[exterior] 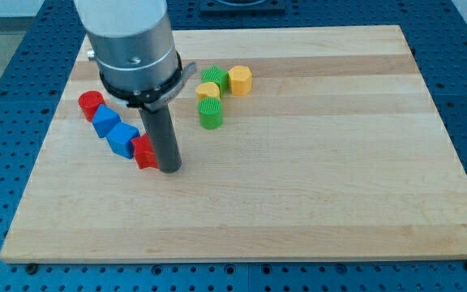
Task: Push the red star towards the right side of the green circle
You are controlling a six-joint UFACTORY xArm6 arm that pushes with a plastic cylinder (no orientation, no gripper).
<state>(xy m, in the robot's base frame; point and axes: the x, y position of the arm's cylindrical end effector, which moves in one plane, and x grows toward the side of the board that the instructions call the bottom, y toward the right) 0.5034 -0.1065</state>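
My tip [169,168] rests on the wooden board, touching the right side of the red star [143,152], which is partly hidden behind the rod. The green circle [210,114] stands to the upper right of the tip, well apart from the red star. The rod hangs from the large grey arm body at the view's top left.
Two blue blocks [122,138] [105,119] and a red circle [91,103] form a diagonal line up-left of the red star. A yellow block [208,92], a green star [214,78] and a yellow hexagon [240,79] cluster above the green circle. The board's left edge [35,162] is near.
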